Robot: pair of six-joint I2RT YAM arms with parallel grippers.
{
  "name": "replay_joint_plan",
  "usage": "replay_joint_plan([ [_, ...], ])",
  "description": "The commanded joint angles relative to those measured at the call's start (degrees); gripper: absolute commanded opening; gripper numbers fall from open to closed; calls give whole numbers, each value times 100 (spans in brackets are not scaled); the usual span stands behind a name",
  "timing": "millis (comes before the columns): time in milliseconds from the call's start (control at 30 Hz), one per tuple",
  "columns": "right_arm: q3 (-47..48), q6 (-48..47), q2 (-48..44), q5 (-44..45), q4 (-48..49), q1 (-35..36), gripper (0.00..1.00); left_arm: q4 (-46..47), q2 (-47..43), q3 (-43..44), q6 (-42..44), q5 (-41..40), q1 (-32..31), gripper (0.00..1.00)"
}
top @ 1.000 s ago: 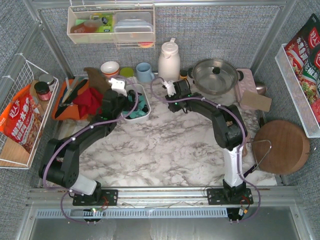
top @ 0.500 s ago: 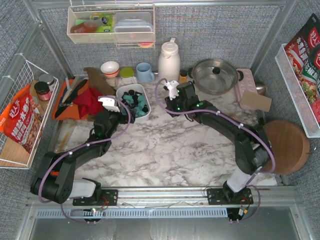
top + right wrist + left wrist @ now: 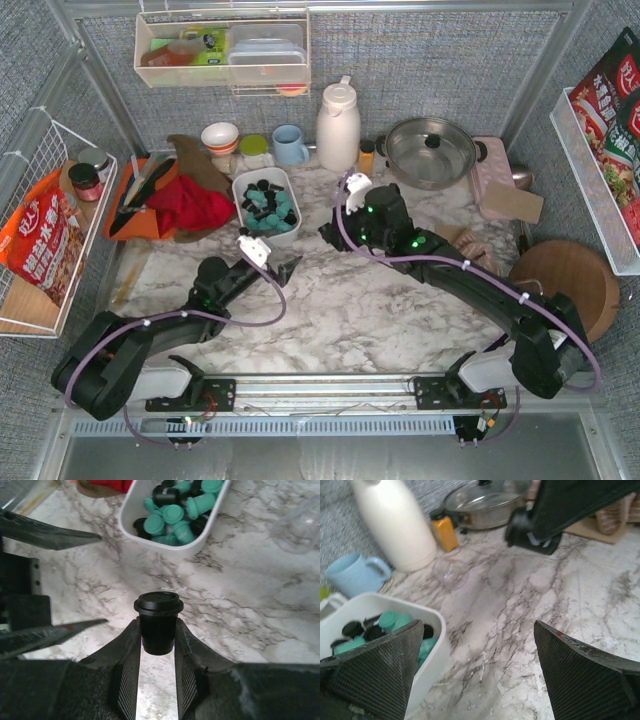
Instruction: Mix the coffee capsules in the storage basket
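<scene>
The white storage basket (image 3: 246, 189) stands at the back middle-left of the marble table and holds several teal and black coffee capsules (image 3: 270, 206). It also shows in the right wrist view (image 3: 131, 513) and the left wrist view (image 3: 436, 645). My right gripper (image 3: 331, 235) is shut on a black capsule (image 3: 157, 620) and holds it above the table, to the right of the basket. My left gripper (image 3: 287, 270) is open and empty, well above the table in front of the basket; its fingers (image 3: 580, 680) frame bare marble.
A white thermos (image 3: 338, 120), blue mug (image 3: 290, 144), black-capped jar (image 3: 366, 156) and lidded steel pot (image 3: 430, 150) line the back. An orange tray with a red cloth (image 3: 190, 208) lies left of the basket. A round wooden board (image 3: 565, 290) lies at the right.
The left gripper has drawn back from the basket toward the near side. The left arm has stretched right. The right gripper now holds a black capsule over the table.
</scene>
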Motion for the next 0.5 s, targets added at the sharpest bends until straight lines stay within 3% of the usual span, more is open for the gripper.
replay_joint_plan([
  [0,-142,400,-168,-226,416,196,23,1060,167,-144,1011,492,-218,99],
  [167,-226,684,-327,-329,556,368,23,2128,632,-286,1224,1006,-389,99],
  [467,-231,706,-250,-461,329,570,24,2429,973,-61,1370,974,-687,99],
])
